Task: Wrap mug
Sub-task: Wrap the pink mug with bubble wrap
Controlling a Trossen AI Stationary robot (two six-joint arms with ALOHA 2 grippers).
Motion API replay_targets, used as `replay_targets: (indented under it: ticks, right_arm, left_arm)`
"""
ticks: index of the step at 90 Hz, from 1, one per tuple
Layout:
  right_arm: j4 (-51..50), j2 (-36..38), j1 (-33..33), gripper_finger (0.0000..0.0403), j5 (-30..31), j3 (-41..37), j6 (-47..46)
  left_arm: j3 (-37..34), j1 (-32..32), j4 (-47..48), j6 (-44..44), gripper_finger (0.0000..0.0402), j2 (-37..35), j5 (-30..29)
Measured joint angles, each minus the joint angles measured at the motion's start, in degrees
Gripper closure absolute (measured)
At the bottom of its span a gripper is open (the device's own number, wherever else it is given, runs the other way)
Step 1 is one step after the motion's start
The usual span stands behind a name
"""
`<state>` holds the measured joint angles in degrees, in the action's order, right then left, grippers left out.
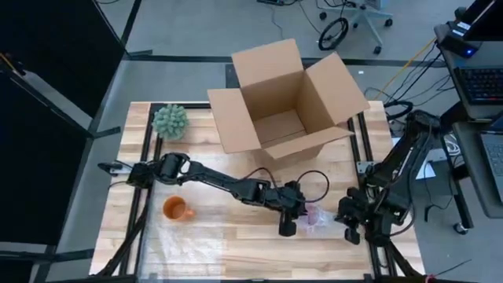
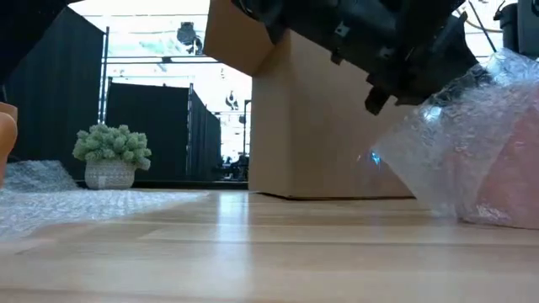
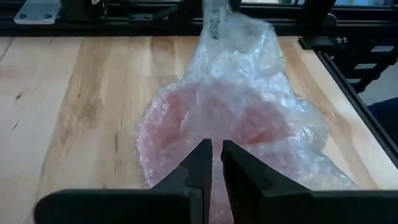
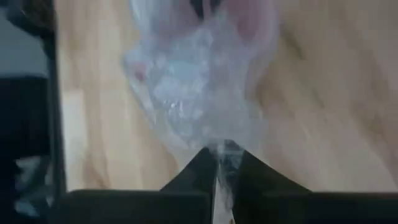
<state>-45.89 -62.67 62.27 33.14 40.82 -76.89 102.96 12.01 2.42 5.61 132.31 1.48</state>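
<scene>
both tools (image 1: 288, 224) (image 1: 346, 220) pinch bubble wrap (image 1: 314, 216) around pink mug (image 3: 217, 118).

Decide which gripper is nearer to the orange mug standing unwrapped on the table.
Left. The left gripper is at the bubble-wrapped bundle, well across from the orange mug; the right gripper sits beyond the bundle, farther still.

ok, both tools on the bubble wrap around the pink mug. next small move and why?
Probably have the right tool pull its pinched edge of the bubble wrap over the pink mug toward the left tool. That edge trails loosely away from the mug, while the left tool appears shut on the opposite side, anchoring the bundle.
</scene>
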Motion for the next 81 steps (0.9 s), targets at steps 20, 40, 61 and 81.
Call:
replay_targets:
  ticks: [20,40,61,81]
  right_arm:
    - [3.7,0.9,-3.7,0.04,8.1,0.0,8.4]
    - [11.3,-2.2,-10.0,0.0402,9.0,0.0,21.0]
    - [20.4,-6.4,-13.8,0.0402,8.2,0.0,30.8]
    - [22.0,-12.9,-17.8,0.0403,0.9,0.4,32.7]
  left_arm:
    - [0.0,0.0,0.1,0.0,0.0375,0.0,0.1]
    - [0.0,0.0,0.2,0.0,0.0375,0.0,0.1]
    - [-0.1,0.1,0.6,0.1,0.0375,0.1,0.4]
    - [-0.1,0.1,1.6,0.1,0.0375,0.1,0.4]
